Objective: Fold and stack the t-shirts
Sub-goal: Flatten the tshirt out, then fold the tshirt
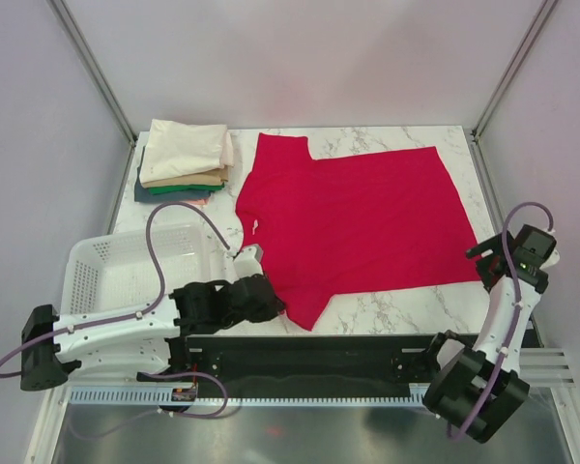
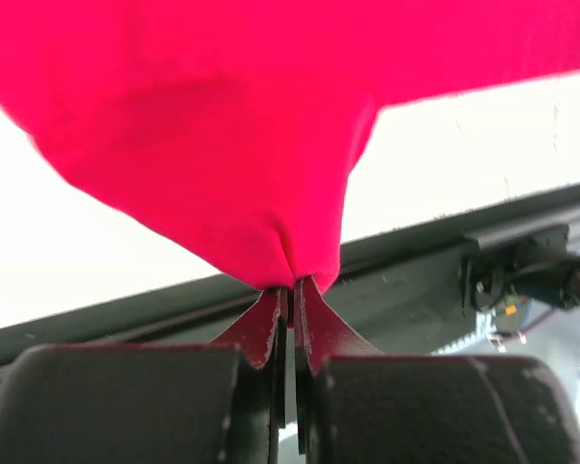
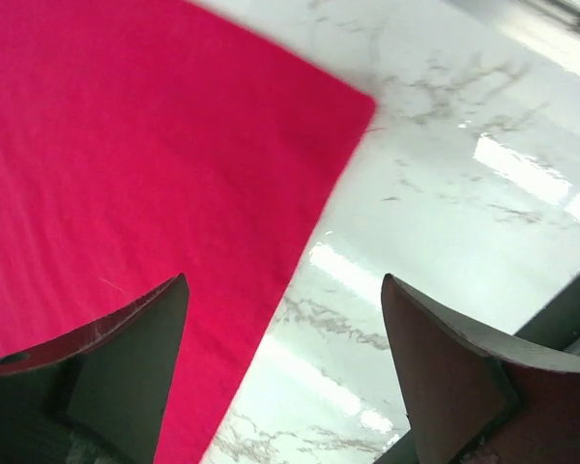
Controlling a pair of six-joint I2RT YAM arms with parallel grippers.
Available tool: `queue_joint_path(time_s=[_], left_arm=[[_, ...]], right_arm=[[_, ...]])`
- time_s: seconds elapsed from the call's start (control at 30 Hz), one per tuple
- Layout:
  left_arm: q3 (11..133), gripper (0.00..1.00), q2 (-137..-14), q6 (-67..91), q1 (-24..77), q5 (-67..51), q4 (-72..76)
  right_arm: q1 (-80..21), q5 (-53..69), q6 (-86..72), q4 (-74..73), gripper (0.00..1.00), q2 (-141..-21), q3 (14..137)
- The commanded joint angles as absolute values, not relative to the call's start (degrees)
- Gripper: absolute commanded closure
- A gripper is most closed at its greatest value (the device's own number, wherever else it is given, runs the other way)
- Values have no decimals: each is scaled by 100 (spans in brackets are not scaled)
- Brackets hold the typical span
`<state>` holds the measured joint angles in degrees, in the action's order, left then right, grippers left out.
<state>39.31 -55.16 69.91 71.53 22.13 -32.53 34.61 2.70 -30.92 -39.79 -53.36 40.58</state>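
Arms differ in pose: the left one lies low along the near edge, its left gripper (image 1: 275, 302) at 7 o'clock, fingers (image 2: 261, 329) pinched together on a bunched fold of the red t-shirt (image 1: 358, 222). The right arm rises from 5 o'clock to 3 o'clock, and its right gripper (image 3: 285, 309) is spread wide over the shirt's near corner, gripping nothing.

One red shirt lies flat across the middle of the marble table (image 1: 387, 307). One stack of folded shirts (image 1: 184, 159) sits at 11 o'clock: cream on top, then tan, green and dark blue. Its lower layers are too thin to count. One white basket (image 1: 106, 266) stands at 8 o'clock, partly covered by the left arm.
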Motion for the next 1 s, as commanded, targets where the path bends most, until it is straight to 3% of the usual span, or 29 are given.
queue_joint_path(time_s=[0.0, 0.27, 0.83, 0.97], left_arm=[[4034, 98, -5415, 6286, 6847, 2312, -3542], [3946, 98, -5168, 6108, 6662, 2066, -3542], [3972, 98, -5291, 6363, 6653, 1767, -3604], [4043, 98, -5344, 6354, 6653, 1766, -3639]], right_arm=[[4076, 563, -3506, -3692, 14, -5370, 3808], [4728, 458, -3542, -2523, 23, -6415, 2998], [5001, 887, -4060, -872, 43, -7988, 2997], [5010, 1045, -3955, -695, 67, -8358, 2989]])
